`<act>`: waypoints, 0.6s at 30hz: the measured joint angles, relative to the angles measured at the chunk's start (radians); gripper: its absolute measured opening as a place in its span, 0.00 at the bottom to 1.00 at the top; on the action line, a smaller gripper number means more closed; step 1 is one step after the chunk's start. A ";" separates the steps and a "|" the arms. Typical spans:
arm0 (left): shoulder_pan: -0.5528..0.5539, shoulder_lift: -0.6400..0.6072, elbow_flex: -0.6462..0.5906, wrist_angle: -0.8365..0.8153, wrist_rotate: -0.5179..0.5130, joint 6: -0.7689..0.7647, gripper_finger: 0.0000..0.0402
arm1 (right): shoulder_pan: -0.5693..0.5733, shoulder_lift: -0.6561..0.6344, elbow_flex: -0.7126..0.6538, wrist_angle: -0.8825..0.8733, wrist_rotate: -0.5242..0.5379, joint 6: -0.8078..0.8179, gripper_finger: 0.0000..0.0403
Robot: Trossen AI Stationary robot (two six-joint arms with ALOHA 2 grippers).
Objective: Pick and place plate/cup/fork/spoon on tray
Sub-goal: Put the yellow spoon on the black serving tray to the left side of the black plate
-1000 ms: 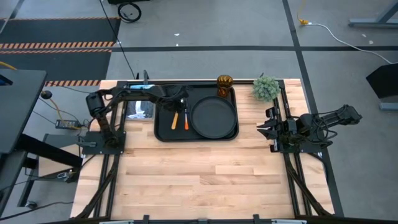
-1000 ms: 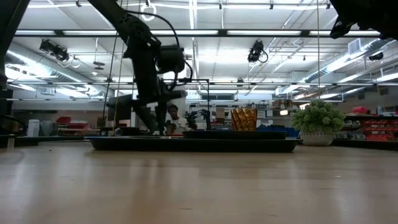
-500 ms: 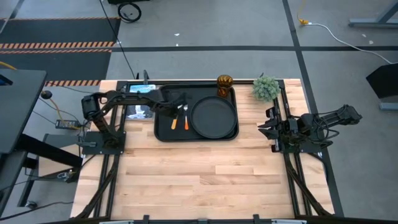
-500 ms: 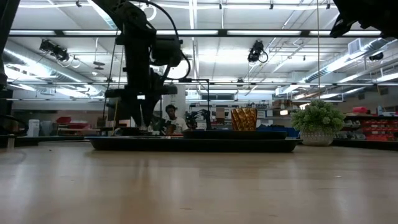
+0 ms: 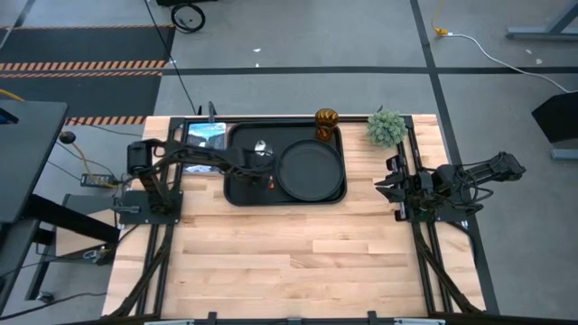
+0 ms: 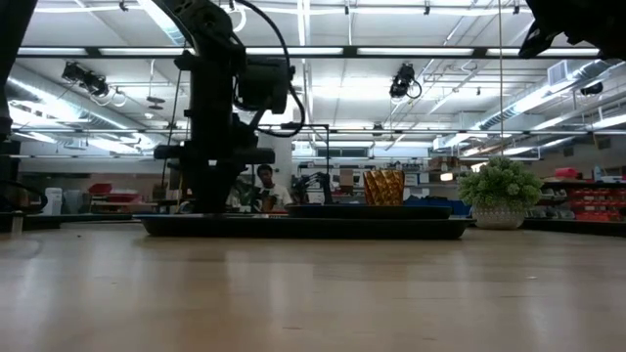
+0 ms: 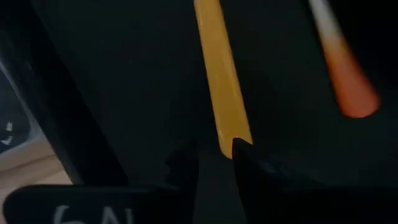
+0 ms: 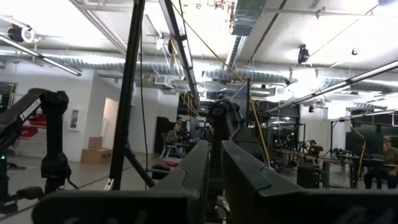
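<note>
The black tray [image 5: 239,191] lies at the table's far middle and also shows in the low view [image 6: 303,227]. The round black plate [image 5: 311,170] lies in its right half. The amber cup [image 5: 326,120] stands at the tray's far right corner. The spoon [image 7: 219,74] and the fork [image 7: 345,81] lie side by side on the tray's left half, and the spoon's silver bowl [image 5: 261,146] shows beyond my left arm. My left gripper [image 7: 214,158] points down over the spoon's handle end, its fingers nearly together. My right gripper [image 8: 214,168] is slightly open and empty at the table's right edge [image 5: 397,185]. My left gripper comes from above, pointing down at the free end of the spoon's yellow handle [image 7: 231,138]. That end lies right at the tip of one finger [image 7: 245,155], not between the two. I cannot tell whether the finger touches it. The spoon lies flat on the tray.
A green potted plant [image 5: 386,127] stands on the table just right of the tray's far corner. A flat bluish panel [image 5: 203,135] lies at the far left beside the tray. Bare wooden tabletop [image 5: 298,262] fills the near half.
My left gripper has gone toward the table's near edge over the tray's left half, from above the spoon's bowl to its handle end. It has turned from slanting to pointing straight down. The spoon's bowl now shows clear of the arm.
</note>
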 joint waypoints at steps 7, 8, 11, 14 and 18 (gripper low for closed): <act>-0.005 0.044 0.000 -0.025 -0.009 -0.017 0.26 | 0.000 0.000 0.000 0.003 -0.011 0.000 0.12; -0.005 0.052 0.000 -0.018 -0.009 -0.018 0.26 | 0.000 0.000 0.000 0.003 -0.011 0.000 0.12; -0.006 0.064 0.000 -0.004 -0.007 -0.007 0.26 | 0.000 0.000 0.000 0.003 -0.011 0.000 0.12; -0.011 0.065 0.000 0.014 -0.009 -0.002 0.26 | 0.000 0.000 0.000 0.003 -0.010 0.000 0.12; -0.011 0.065 0.000 0.023 -0.012 -0.002 0.26 | 0.000 0.000 0.000 0.003 -0.010 0.000 0.12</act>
